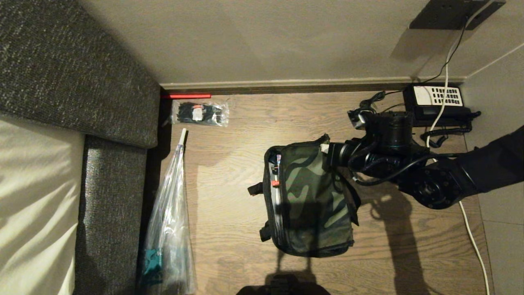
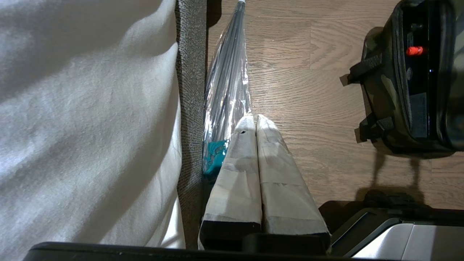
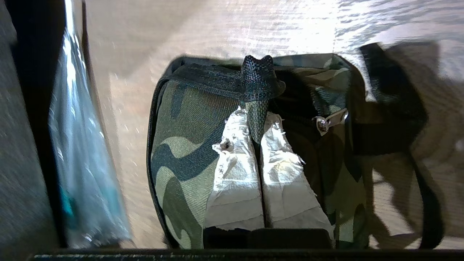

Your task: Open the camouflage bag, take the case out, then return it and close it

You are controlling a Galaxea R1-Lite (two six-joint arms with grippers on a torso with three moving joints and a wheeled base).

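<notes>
Right hand (image 3: 256, 123) pinching camouflage bag (image 1: 315, 200) tab, maybe zipper-pull

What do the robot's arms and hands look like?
The right arm is black, with round joints and black cables looped around its wrist. Both the right hand and the left hand have two long flat fingers wrapped in whitish tape, frayed on the right.

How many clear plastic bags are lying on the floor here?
2. A long clear plastic bag lies along the sofa's edge; a small plastic bag of black items lies by the wall. Others may be hidden behind the camouflage bag.
</notes>
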